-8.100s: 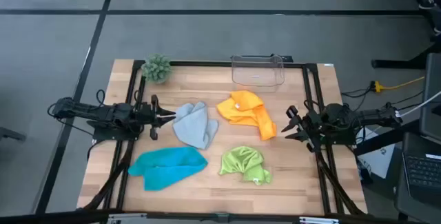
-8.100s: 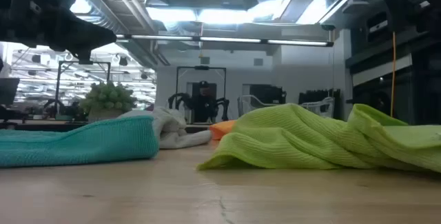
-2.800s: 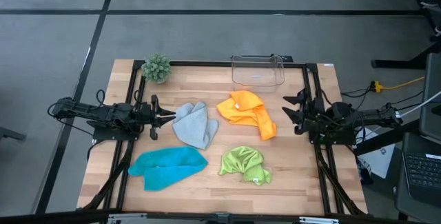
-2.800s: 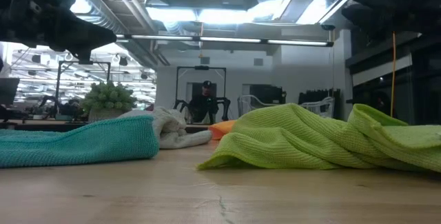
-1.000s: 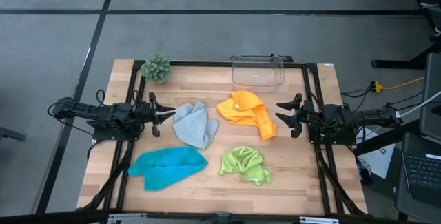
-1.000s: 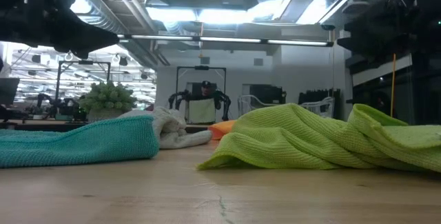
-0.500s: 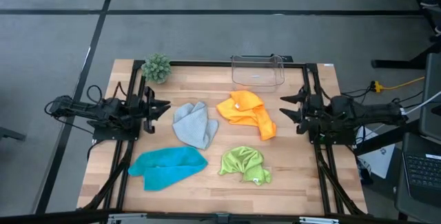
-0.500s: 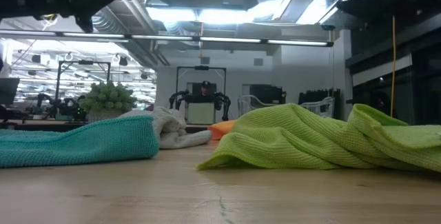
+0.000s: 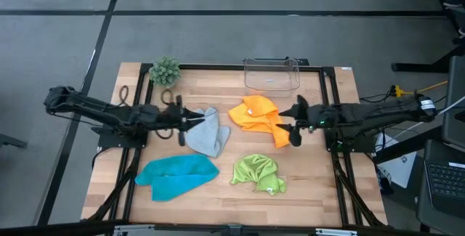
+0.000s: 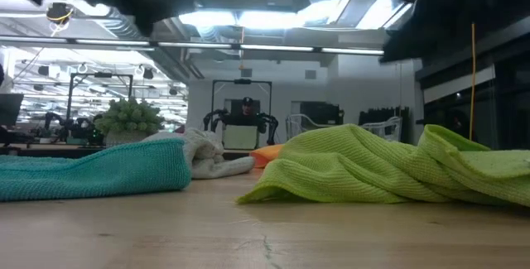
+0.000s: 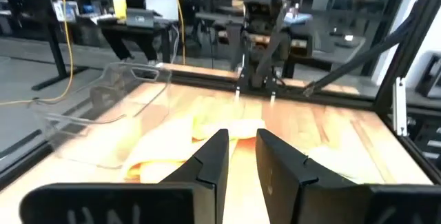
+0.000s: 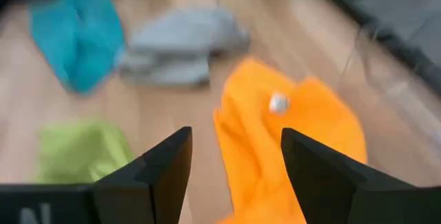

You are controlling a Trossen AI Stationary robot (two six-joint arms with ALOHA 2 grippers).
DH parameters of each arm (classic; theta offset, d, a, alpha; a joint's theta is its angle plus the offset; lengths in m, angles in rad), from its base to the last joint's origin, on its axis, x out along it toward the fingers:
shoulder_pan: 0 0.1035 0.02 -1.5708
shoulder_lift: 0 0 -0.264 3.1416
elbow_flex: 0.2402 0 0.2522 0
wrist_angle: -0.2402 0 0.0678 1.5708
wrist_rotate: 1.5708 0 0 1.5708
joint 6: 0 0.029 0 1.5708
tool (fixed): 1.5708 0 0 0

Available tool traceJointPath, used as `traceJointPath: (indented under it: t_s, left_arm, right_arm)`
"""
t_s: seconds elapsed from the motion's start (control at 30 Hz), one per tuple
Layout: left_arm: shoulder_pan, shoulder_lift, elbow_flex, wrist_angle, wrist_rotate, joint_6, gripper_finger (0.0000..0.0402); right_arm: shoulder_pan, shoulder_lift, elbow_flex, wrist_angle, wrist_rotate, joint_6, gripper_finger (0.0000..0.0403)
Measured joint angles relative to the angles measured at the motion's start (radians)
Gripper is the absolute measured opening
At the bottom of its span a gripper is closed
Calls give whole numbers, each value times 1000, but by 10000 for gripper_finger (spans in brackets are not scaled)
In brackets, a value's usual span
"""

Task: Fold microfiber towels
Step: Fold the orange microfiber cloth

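Left claw (image 9: pixel 190 120) hangs at the grey towel (image 9: pixel 207 133), fingers narrowly apart. Right claw (image 9: pixel 293 125) hangs at the orange towel (image 9: pixel 256 115), fingers wide apart.

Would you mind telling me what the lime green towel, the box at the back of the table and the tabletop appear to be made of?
Lime green towel: soft matte cloth, probably microfiber; a fine nubby weave shows in the low view and it lies in loose folds.
Box: clear, glossy, rigid-looking plastic; the wood shows through its walls.
Tabletop: light wood or wood-look planks with visible grain and seams.
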Motion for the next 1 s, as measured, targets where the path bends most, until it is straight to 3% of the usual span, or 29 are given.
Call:
traceJointPath:
  t_s: [0.23,0.53,0.87,1.0]
  left_arm:
    - [0,171,126,-2,-34,1,66]
    - [0,196,135,-24,-36,-1,66]
    - [0,196,135,-24,-35,2,66]
    - [0,196,135,-23,-35,3,66]
  right_arm:
    - [8,180,-1,-106,-110,123,226]
    - [74,371,-1,-110,-112,225,226]
    - [87,439,-2,-46,10,339,226]
    - [87,494,-2,1,12,340,226]
